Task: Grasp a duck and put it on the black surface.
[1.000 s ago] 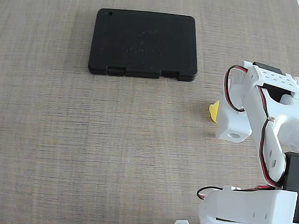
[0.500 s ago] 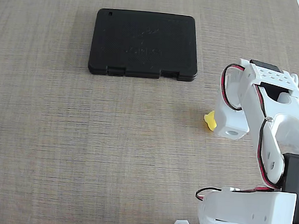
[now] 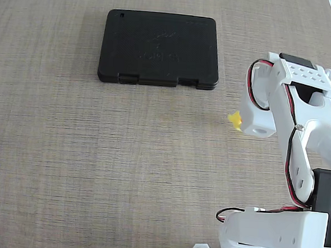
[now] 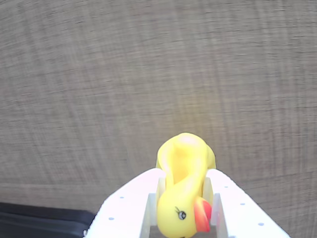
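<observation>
- In the wrist view I see the rubber duck sitting between the two white fingers of my arm, one finger pressed on each side of it, so the fingers are closed on the duck.
- The duck lies tilted in the grip: its head with the orange-red beak and one black dot eye points to 6 o'clock in the wrist view, and its body points to 12 o'clock.
- In the fixed view only a small yellow part of the duck shows, at the 9 o'clock side of the white gripper; the rest is hidden behind the arm.
- I judge that the duck is off the tabletop, because the wood grain under it looks blurred in the wrist view, but I cannot be fully sure of this.
- The black plastic case lies flat on the tabletop, well apart from the duck, toward 10 o'clock from the gripper in the fixed view. Its top is bare.
- In the wrist view a dark edge of the case shows at about 8 o'clock.
- So the grasp seems to be done. What is left, in my judgement, is to carry the duck over the case, lower it and release it there.
</observation>
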